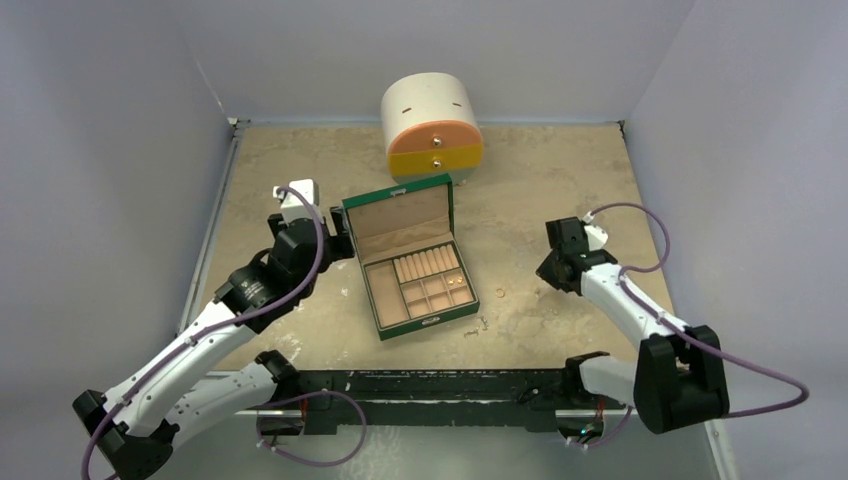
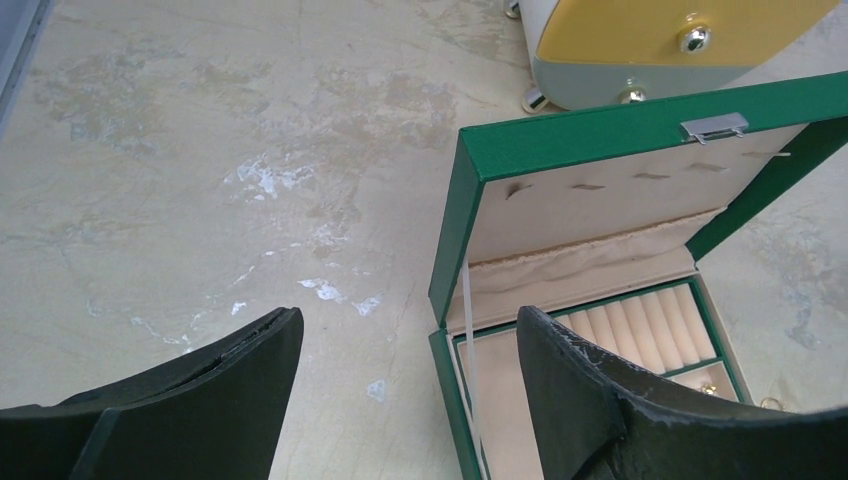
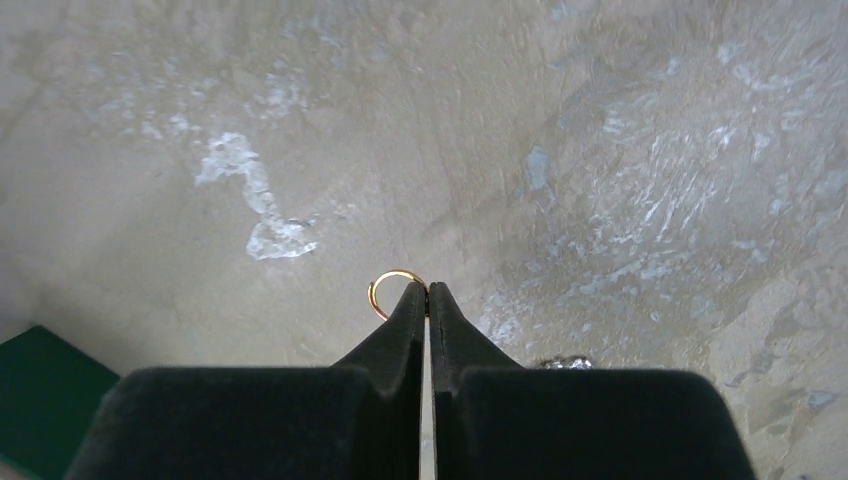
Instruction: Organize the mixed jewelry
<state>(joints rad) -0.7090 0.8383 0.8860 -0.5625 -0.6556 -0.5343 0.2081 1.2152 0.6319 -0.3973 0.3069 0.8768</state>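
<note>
A small gold ring [image 3: 388,288] stands at the very tips of my right gripper [image 3: 427,290], which is shut on its right edge just above the tabletop. A tiny silvery piece [image 3: 566,362] lies on the table beside the right finger. In the top view my right gripper [image 1: 545,272] is right of the green box [image 1: 440,322], and a small ring [image 1: 499,293] shows on the table between them. My left gripper [image 2: 410,330] is open and hangs in the air just left of the box's raised lid. Gold bits [image 2: 710,388] lie in a box compartment.
The green box stands with its lid [image 1: 398,215] upright, tan compartments and ring rolls [image 2: 640,325] inside. The round cream, orange and yellow drawer chest [image 1: 432,130] sits behind it. Tiny bits [image 1: 480,325] lie near the box's front right corner. Grey walls enclose the table.
</note>
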